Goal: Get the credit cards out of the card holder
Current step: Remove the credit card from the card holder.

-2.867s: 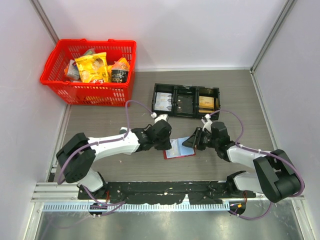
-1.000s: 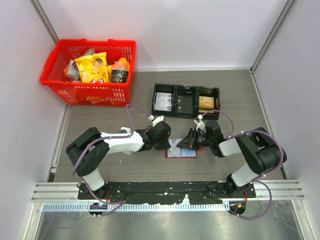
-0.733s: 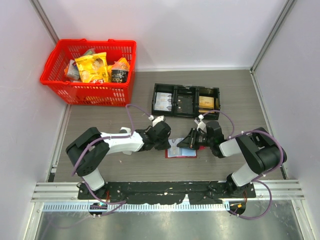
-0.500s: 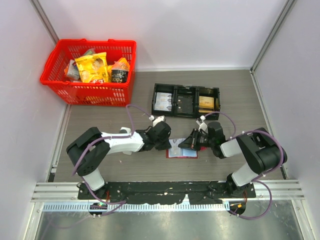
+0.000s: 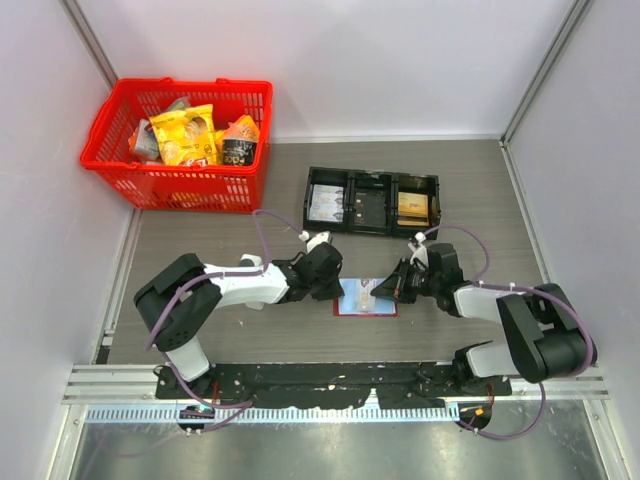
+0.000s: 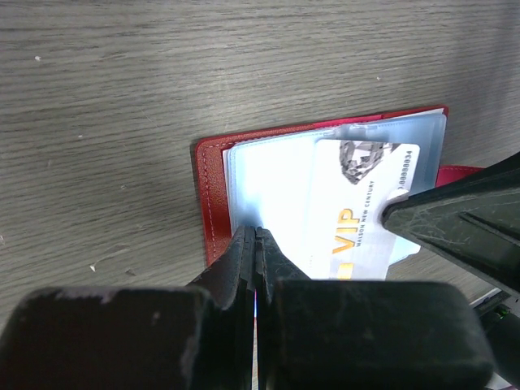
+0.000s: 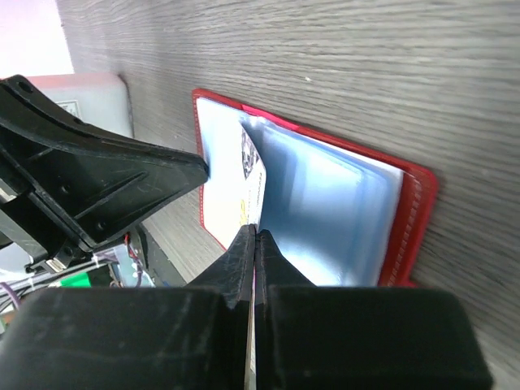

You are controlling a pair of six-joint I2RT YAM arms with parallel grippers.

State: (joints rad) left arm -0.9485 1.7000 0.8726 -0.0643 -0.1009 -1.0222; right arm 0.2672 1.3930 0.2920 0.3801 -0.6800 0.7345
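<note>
The card holder [image 5: 352, 303] lies open on the table between my grippers, red cover [image 6: 210, 187] out and pale blue-grey sleeves [image 7: 325, 211] up. My left gripper [image 5: 337, 290] is shut, its tips [image 6: 256, 232] pinching the sleeve's near-left part. My right gripper [image 5: 386, 292] is shut on the edge of a white credit card [image 6: 357, 219] printed "VIP", which sticks partway out of a sleeve. In the right wrist view the card [image 7: 253, 183] runs edge-on into my shut right gripper [image 7: 255, 231], and the left gripper [image 7: 203, 168] touches the wallet's far page. Any other cards are hidden.
A black three-compartment tray [image 5: 371, 172] with small items stands behind the wallet. A red basket [image 5: 190, 84] of snack packs sits at the back left. Grey walls close in the left, back and right sides.
My right gripper has closed on the card. The left gripper has stayed on the wallet.
</note>
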